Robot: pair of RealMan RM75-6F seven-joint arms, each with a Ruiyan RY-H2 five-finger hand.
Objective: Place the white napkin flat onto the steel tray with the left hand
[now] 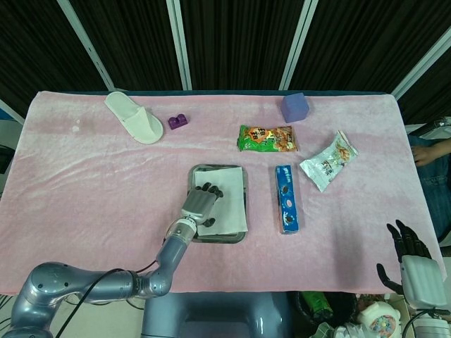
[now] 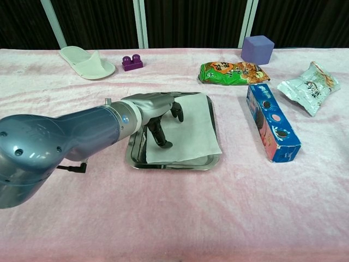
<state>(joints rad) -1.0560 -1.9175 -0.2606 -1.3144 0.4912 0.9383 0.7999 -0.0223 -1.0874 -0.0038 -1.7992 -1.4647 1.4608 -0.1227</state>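
Fingers (image 2: 162, 136) of left hand (image 2: 155, 109) pressing thin white napkin (image 2: 188, 134), shiny rectangular steel tray (image 2: 136, 155)

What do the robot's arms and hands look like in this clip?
The left arm is a glossy blue-grey shell with a silver wrist ring and a thin black cable. The left hand has a silver back and black fingers. The right hand has black fingers and a white casing.

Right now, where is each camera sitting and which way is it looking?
Head view: sits high above the near edge, looks down on the whole table; shows the left hand and arm, plus the right hand low beside the table.
Chest view: sits low at the near edge, looks across the table; shows only the left arm and hand.
Both share: the left hand on the white napkin in the steel tray.
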